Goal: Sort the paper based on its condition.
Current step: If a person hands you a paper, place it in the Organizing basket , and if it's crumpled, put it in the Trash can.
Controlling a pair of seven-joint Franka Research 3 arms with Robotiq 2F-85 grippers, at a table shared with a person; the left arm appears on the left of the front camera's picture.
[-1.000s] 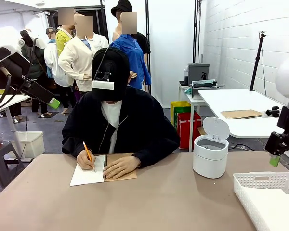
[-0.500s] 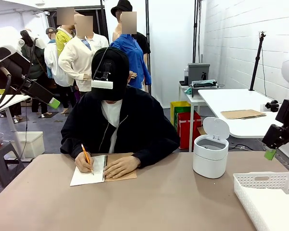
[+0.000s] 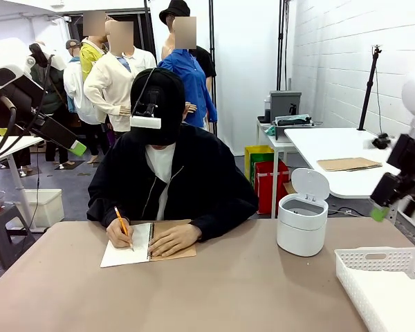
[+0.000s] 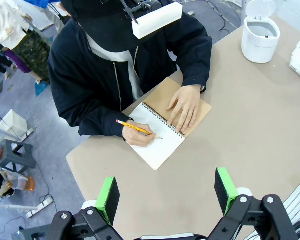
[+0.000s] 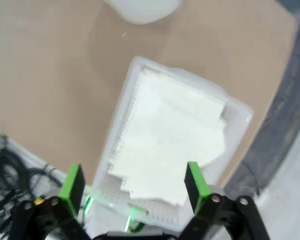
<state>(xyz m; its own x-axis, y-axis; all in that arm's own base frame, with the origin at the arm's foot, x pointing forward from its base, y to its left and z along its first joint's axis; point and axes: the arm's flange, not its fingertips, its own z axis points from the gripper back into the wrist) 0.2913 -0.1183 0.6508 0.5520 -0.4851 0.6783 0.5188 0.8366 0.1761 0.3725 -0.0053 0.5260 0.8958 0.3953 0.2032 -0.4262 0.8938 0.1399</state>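
Left gripper: the black two-finger left gripper with green pads [image 4: 166, 194] hangs high above the beige table [image 3: 242, 290], jaws spread wide and empty; in the front view it [image 3: 75, 146] sits raised at the picture's left, well apart from the tabletop

Right gripper: the black right gripper with green pads [image 5: 135, 184] is spread wide with nothing between its fingers, poised above the white perforated plastic basket [image 5: 121, 131]; in the front view it [image 3: 382, 211] hangs in the air at the right edge, above and behind the basket [image 3: 373, 266], and looks blurred

Paper: loose white sheets of paper [image 5: 170, 142] lie stacked unevenly inside the basket, edges fanned out at slightly different angles; their condition cannot be told in the soft right wrist picture

Person: a person in a black jacket and black cap sits at the far side of the table; one hand [image 4: 136, 135] holds a yellow pencil [image 4: 132, 128] with its tip on the white page of an open spiral-bound notebook with brown cardboard cover [image 4: 162, 140]; the other hand [image 4: 184, 105] lies flat on the brown cover beside the spiral

Bin: a small round white lidded bin [image 3: 301, 223] stands on the table with its lid tipped up, between the notebook and the basket, apart from both
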